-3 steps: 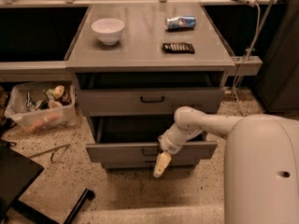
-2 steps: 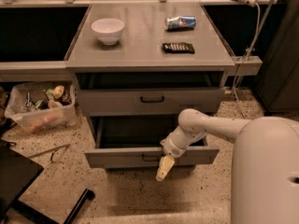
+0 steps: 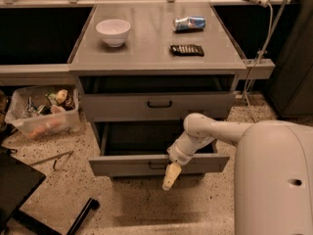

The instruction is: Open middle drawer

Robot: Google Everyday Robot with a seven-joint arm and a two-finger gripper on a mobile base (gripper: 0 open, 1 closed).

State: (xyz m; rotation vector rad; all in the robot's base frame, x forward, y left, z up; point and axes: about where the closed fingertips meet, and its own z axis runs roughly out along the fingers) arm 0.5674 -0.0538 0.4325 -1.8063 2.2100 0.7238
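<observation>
Middle drawer (image 3: 122, 166), partly out low beneath the desk (image 3: 146, 58), should slide lightly and stay rigid; take its black loop handle (image 3: 157, 165). Gripper (image 3: 168, 176) hangs beneath the desk just beside that handle, fingers wide open, seemingly empty.

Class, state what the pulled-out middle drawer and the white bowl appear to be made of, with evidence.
Middle drawer, with the gripper at its front: likely painted metal, flat matte grey panel. Bowl: probably glazed ceramic, though plastic is possible; smooth white with soft sheen.
</observation>
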